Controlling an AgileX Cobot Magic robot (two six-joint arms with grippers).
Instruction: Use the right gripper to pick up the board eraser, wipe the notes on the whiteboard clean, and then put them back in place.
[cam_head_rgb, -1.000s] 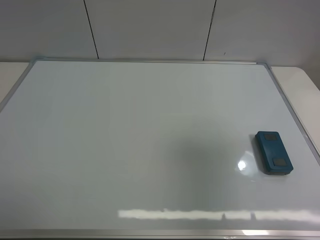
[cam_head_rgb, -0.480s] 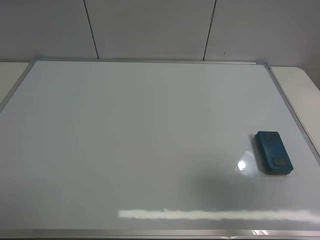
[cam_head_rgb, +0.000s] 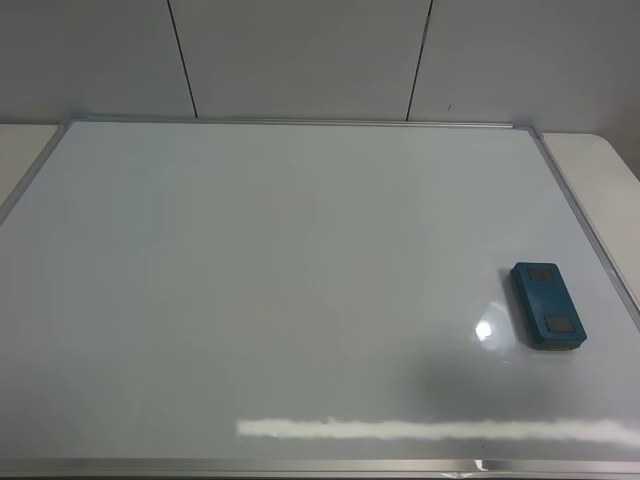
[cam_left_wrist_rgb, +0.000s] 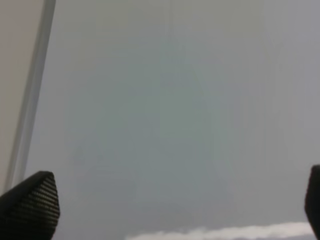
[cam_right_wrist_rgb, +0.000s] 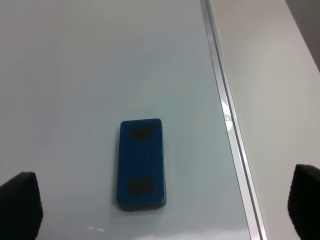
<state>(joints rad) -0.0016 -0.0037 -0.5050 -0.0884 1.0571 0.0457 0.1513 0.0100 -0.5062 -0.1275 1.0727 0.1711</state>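
Observation:
The teal-blue board eraser (cam_head_rgb: 547, 305) lies flat on the whiteboard (cam_head_rgb: 280, 260), near its right frame. No notes show on the board; its surface looks bare white. Neither arm shows in the exterior high view. In the right wrist view my right gripper (cam_right_wrist_rgb: 163, 200) is open wide and empty, its fingertips (cam_right_wrist_rgb: 20, 202) spread to either side above the eraser (cam_right_wrist_rgb: 142, 162), apart from it. In the left wrist view my left gripper (cam_left_wrist_rgb: 170, 210) is open and empty over bare whiteboard (cam_left_wrist_rgb: 175, 100).
The board's silver frame (cam_right_wrist_rgb: 227, 110) runs beside the eraser, with beige table (cam_right_wrist_rgb: 270, 75) beyond it. The frame also shows in the left wrist view (cam_left_wrist_rgb: 32, 95). A grey panelled wall (cam_head_rgb: 300, 55) stands behind the board.
A soft shadow on the board has drifted from the middle toward the lower right. The eraser has not moved.

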